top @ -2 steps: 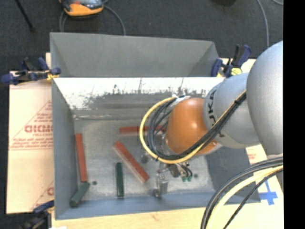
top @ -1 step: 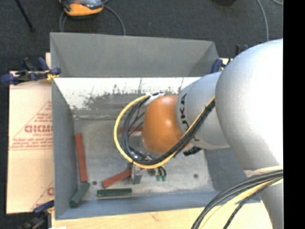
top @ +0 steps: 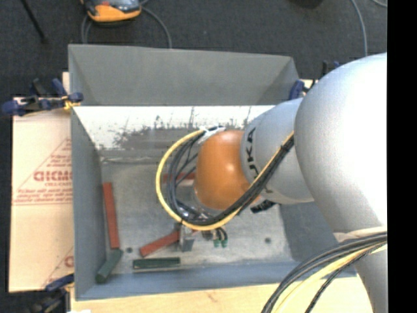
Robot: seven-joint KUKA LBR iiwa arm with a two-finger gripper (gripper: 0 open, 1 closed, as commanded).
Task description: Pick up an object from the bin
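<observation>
The grey metal bin (top: 85, 175) looks matt and scuffed, the arm's orange cover (top: 218, 168) smooth and glossy, the long red strip (top: 111, 215) dull.

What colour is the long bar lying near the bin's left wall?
The long bar is dull red, seen best in the camera view.

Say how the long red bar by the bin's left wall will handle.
The long red bar looks straight and slim, so probably stiff and light. Lying flat on the bin floor, it would likely slide, not roll.
</observation>
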